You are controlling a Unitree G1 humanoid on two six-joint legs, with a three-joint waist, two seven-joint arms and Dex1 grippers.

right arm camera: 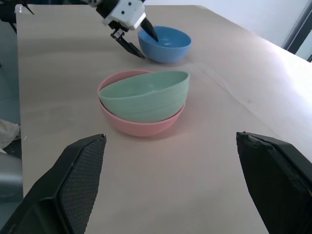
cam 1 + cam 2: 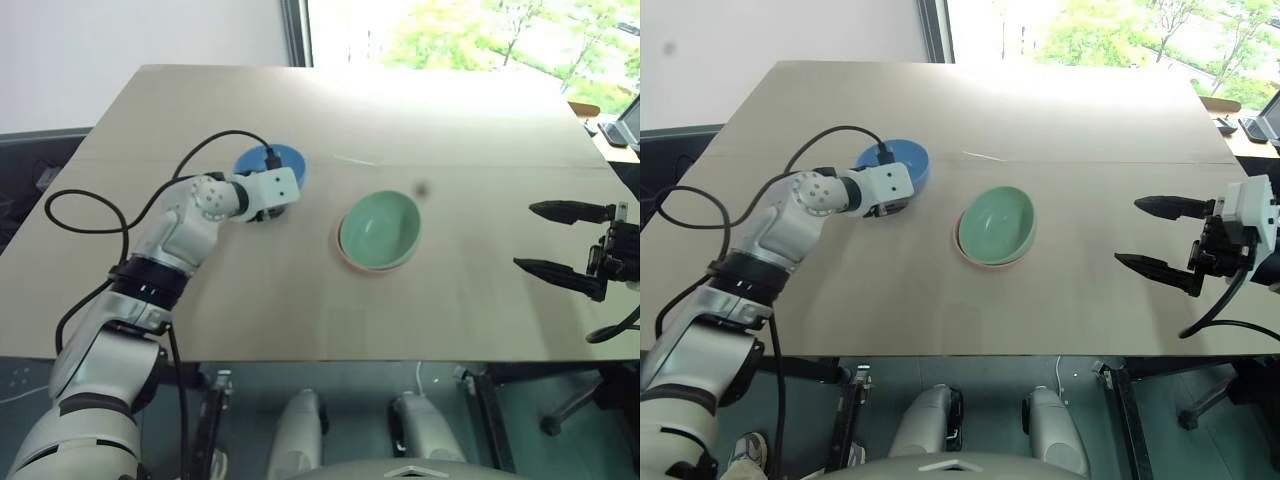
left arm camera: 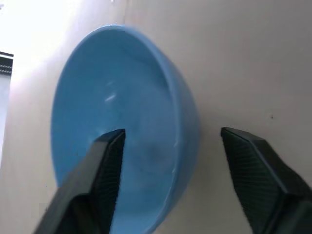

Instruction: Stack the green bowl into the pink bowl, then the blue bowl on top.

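Bare table separates stacked bowls from blue bowl.

- An office or lab-like indoor room, with nothing homely in sight.
- A plain pale wooden worktop stands before a large window with sunlit green trees outside.
- A white wall and a dark window frame stand behind it.
- Desk items sit at the far right edge.

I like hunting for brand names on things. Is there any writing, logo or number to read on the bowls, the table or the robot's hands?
None can be read.
Blue bowl, green bowl and pink bowl: plain, no markings.
Table: bare wood tone, no print.
Left gripper and right gripper: no legible label.
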